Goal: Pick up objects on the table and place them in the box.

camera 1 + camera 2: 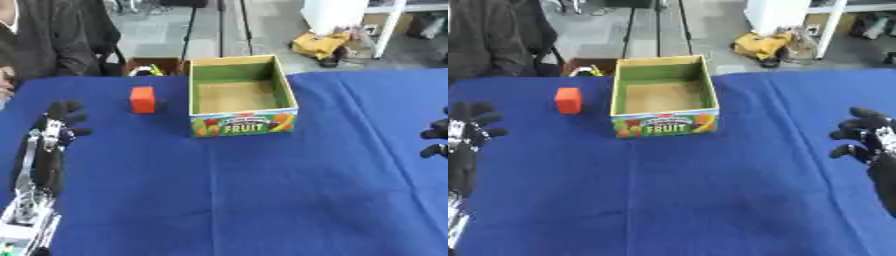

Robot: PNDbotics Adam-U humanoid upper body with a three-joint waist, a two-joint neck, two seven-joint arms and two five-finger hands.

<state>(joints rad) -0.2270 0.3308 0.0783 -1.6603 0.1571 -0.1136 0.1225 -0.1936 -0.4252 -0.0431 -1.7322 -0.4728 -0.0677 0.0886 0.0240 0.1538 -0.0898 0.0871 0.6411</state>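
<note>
A small red block (143,99) stands upright on the blue tablecloth (262,190), just left of the box. The box (241,123) is open cardboard with a green inside and a "FRUIT" label on its front; nothing shows inside it. My left hand (61,120) is raised at the left side, fingers relaxed and holding nothing, a short way down-left of the block. Over the right edge of the table hovers my right hand (868,134), fingers spread and empty, well clear of the box.
A person in dark clothing (48,40) sits behind the far left edge of the table. Beyond the table's far edge are a tripod leg (186,35), a yellow bag (322,45) and a small crate (153,66) on the floor.
</note>
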